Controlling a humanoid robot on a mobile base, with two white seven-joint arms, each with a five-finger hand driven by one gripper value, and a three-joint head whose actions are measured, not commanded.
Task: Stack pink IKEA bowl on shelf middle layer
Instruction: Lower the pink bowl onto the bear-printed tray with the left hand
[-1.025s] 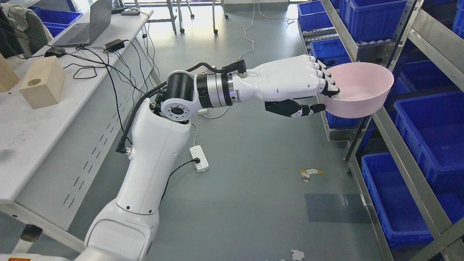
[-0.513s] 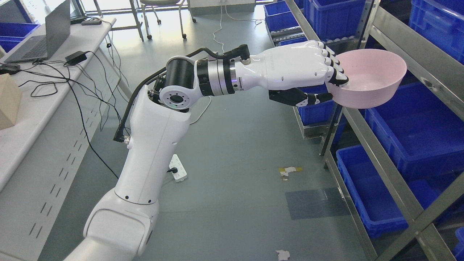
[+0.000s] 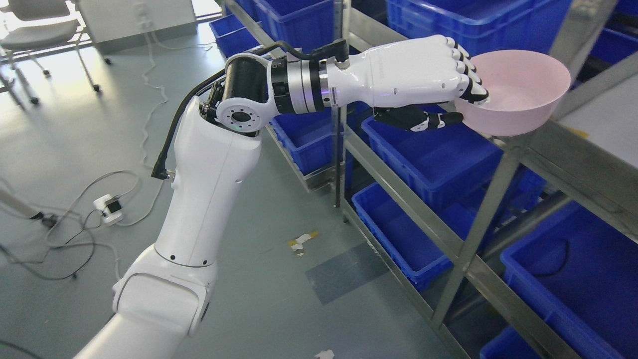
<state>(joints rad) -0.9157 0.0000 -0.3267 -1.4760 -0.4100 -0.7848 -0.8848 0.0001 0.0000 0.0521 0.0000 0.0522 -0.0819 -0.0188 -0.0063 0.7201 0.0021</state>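
Observation:
A pink bowl [image 3: 518,92] is held upright in the air at the upper right, its near rim pinched by my left hand [image 3: 461,107]. Four fingers [image 3: 471,80] curl over the rim into the bowl and the thumb [image 3: 423,119] presses from below. The bowl hovers just above the front corner of a metal shelf [image 3: 543,144], beside a flat grey shelf surface [image 3: 603,124] at the right edge. My left arm stretches from the lower left across the picture. The right arm is out of sight.
Blue plastic bins [image 3: 438,149] fill the shelf levels below and behind the bowl. A diagonal metal post [image 3: 478,224] supports the shelf corner. On the grey floor lie a power strip [image 3: 107,207] with cables and a chair [image 3: 35,30] at the upper left.
The camera has swung right, so the table has left the view and the shelf now fills the right side. The hand still holds the bowl, now over the shelf corner.

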